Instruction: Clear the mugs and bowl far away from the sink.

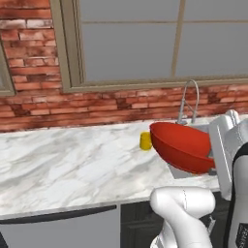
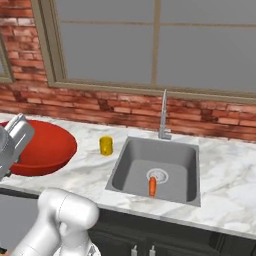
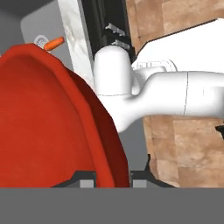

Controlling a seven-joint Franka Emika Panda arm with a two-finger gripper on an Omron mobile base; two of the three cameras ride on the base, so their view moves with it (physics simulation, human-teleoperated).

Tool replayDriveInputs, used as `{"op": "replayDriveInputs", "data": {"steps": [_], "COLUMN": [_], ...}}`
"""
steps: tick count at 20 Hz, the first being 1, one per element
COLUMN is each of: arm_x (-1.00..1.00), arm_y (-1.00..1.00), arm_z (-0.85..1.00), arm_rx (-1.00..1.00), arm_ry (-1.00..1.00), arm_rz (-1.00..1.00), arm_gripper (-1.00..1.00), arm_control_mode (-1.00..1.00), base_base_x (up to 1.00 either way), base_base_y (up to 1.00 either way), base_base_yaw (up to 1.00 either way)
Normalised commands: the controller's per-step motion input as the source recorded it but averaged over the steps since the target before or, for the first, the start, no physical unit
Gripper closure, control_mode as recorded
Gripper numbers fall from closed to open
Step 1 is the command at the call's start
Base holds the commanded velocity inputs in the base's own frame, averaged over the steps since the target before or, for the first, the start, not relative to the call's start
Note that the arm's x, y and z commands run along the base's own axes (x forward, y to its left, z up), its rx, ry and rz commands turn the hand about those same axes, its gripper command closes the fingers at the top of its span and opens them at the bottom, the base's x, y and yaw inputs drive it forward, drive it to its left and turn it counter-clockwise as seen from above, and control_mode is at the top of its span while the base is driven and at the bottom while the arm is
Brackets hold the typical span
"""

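The counter [image 1: 63,164] is a long stretch of marble with bare surface running away to the left.

The bowl [image 1: 181,145] is held tilted in the air, above the counter just left of the sink [image 2: 160,167]. It is not resting on any surface. In the hand view the gripper [image 3: 113,180] is closed on the bowl's rim, one finger inside the wall and one outside.

Right of the bowl, near the back wall, the yellow mug [image 2: 106,145] stands upright between the bowl and the sink's left edge, close to the basin. The sink follows, with its faucet [image 2: 163,117] at the far rim and an orange carrot [image 2: 152,186] lying by the drain.

Step in hand, as judged: carrying the bowl away from the sink.

Procedure for doing it well:
1. Carry the bowl leftward over the bare marble, well apart from the basin.
2. Hold the grip firm; a rim pinch on a wide, tilted bowl is liable to pivot.
3. Keep the lower edge clear of the yellow mug.
4. Level the bowl before lowering it.
5. Release only once the base sits flat on the counter.

The yellow mug is not yet cleared.
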Motion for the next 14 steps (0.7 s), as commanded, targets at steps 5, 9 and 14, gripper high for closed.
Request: {"op": "replayDriveInputs", "data": {"steps": [5, 9, 14], "arm_x": [0.00, 0.00, 0.00], "arm_y": [0.00, 0.00, 0.00], "arm_z": [0.00, 0.00, 0.00], "arm_rx": [0.00, 0.00, 0.00], "arm_ry": [0.00, 0.00, 0.00], "arm_rz": [0.00, 0.00, 0.00], "arm_gripper": [1.00, 1.00, 1.00], "arm_control_mode": [1.00, 1.00, 1.00], "base_base_x": [-0.28, 0.00, 0.00], "base_base_y": [0.49, 0.36, 0.12], "base_base_yaw": [0.59, 0.80, 0.79]}}
